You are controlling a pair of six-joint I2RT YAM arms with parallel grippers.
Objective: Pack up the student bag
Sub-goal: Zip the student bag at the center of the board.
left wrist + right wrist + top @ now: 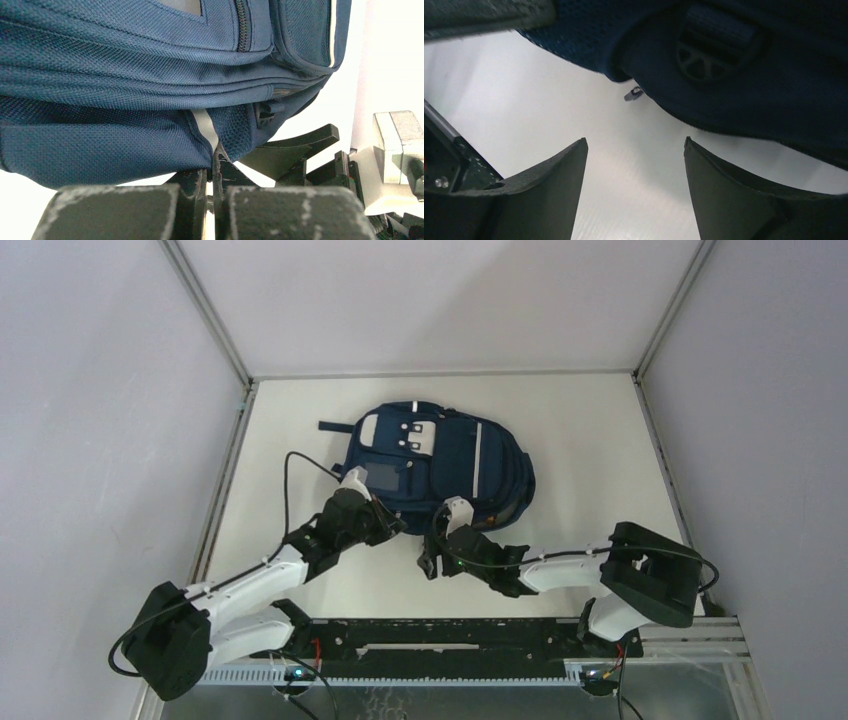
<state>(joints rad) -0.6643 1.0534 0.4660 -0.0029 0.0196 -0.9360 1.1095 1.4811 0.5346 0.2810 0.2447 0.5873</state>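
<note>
Top external view: the student bag [445, 465] lies flat on the tabletop [600, 440], midway between the side edges and nearer the far edge. Left gripper [214, 172] is pinched tight on fabric at the bag's near edge, below a pale stripe [205, 127]. Right gripper [635, 145], just beside it, gapes wide and empty over bare tabletop, with a zip pull [634, 93] and a buckle [704, 55] ahead of it.

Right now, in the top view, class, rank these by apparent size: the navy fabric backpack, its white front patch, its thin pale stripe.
1. Navy fabric backpack
2. White front patch
3. Thin pale stripe, clearly the smallest
</note>
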